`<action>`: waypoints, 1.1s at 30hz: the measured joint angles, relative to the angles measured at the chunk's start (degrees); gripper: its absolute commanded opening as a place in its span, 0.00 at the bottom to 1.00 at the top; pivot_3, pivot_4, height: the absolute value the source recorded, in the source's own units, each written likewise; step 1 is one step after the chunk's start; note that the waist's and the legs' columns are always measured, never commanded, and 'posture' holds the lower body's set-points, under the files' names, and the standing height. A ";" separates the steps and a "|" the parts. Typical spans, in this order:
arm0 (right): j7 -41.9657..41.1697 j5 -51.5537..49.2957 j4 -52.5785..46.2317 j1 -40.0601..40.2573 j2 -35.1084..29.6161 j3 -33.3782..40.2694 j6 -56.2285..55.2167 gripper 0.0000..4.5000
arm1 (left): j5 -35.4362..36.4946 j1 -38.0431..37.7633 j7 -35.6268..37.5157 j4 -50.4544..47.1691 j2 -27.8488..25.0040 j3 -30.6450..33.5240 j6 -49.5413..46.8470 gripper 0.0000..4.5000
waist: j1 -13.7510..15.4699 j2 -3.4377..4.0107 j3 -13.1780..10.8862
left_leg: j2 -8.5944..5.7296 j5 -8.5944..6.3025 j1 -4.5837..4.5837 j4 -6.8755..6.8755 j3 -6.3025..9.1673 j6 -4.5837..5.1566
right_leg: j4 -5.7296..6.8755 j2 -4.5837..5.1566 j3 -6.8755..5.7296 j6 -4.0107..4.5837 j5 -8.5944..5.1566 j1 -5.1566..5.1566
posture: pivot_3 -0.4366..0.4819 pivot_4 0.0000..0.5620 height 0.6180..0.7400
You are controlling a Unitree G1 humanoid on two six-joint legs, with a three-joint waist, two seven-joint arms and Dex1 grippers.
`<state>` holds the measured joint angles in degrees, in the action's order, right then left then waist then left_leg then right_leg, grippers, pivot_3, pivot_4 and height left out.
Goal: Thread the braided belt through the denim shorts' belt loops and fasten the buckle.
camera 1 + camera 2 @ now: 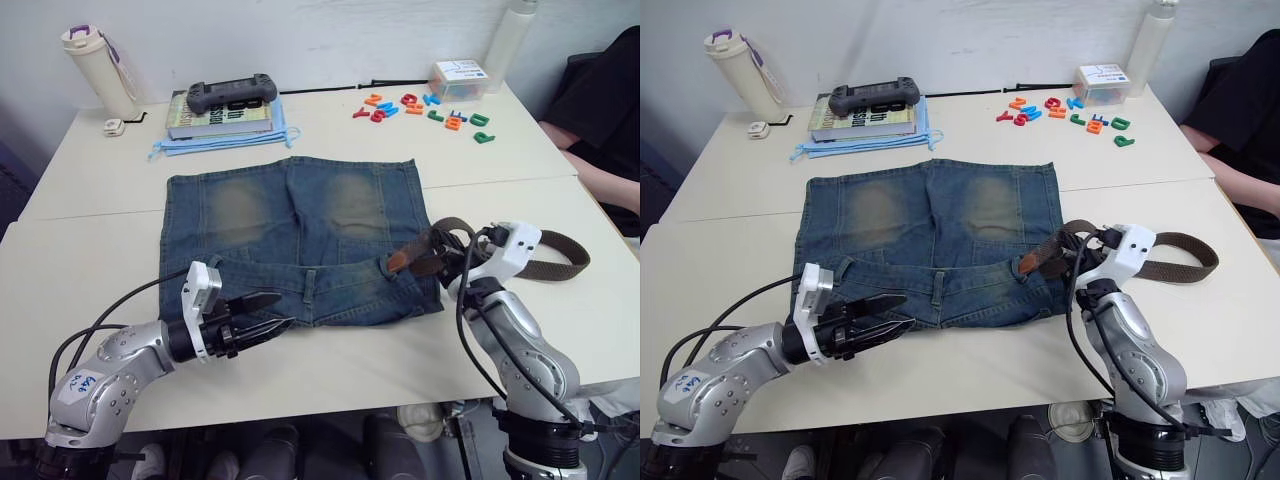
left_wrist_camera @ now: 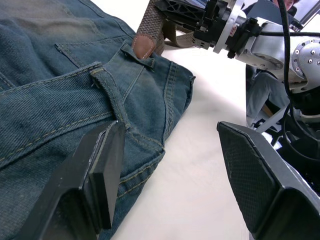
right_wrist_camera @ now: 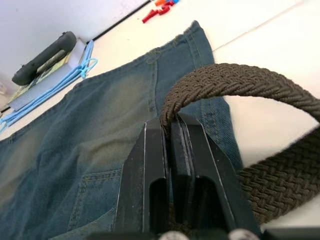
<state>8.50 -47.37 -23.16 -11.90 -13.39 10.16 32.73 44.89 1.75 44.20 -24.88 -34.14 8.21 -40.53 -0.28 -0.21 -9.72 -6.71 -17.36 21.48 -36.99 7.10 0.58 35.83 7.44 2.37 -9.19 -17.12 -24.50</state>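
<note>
The denim shorts (image 1: 300,225) lie flat mid-table with the waistband toward me. The braided belt (image 1: 555,262) curls on the table to their right. Its tan tip (image 2: 142,46) pokes through the rightmost of the belt loops (image 2: 131,50). My right gripper (image 3: 170,122) is shut on the brown strap just behind that loop (image 1: 388,265). My left gripper (image 1: 265,312) stands open at the waistband's near edge, by a middle belt loop (image 2: 107,85), holding nothing. I cannot make out the buckle.
At the back of the table lie a book with a black game controller (image 1: 230,95) on it, blue face masks (image 1: 215,145), a bottle (image 1: 95,65), coloured plastic letters (image 1: 425,112) and a small box (image 1: 460,78). A person (image 1: 605,110) sits at the right edge.
</note>
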 measured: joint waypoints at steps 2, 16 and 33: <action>-0.02 0.88 -1.28 -0.18 0.72 -1.13 0.32 0.00 | 0.31 0.28 -0.72 -0.52 0.00 0.00 -0.57 0.73 | 0.02 0.00 0.00 | 0.01 0.00 0.00 -0.01 0.00 0.00 | 0.00 -0.01 0.00 0.00 0.00 0.00 | 0.48 0.27 1.00; 1.38 -0.86 8.04 -1.72 3.80 5.12 4.06 0.00 | 3.97 2.85 -5.21 -3.67 0.00 -0.02 -4.33 0.73 | -0.08 0.02 -0.01 | 0.22 -0.08 -0.11 0.00 -0.06 -0.13 | 0.01 -0.21 -0.01 0.17 0.00 0.06 | 0.48 0.27 1.00; 1.20 10.90 -6.87 -6.99 -4.25 -2.75 11.21 0.00 | 2.88 -0.83 -1.90 -1.68 -0.73 0.39 -1.06 0.73 | 0.20 0.10 -0.07 | 0.41 -0.15 -0.08 0.00 -0.11 -0.23 | -0.09 -0.33 -0.04 0.27 -0.01 0.02 | 0.48 0.27 1.00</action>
<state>9.71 -36.47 -30.03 -18.89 -17.64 7.41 43.94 47.77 0.92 42.30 -26.56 -34.88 8.60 -41.59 -0.08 -0.11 -9.79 -6.30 -17.51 21.40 -36.99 6.99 0.35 35.74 7.11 2.33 -8.92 -17.12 -24.48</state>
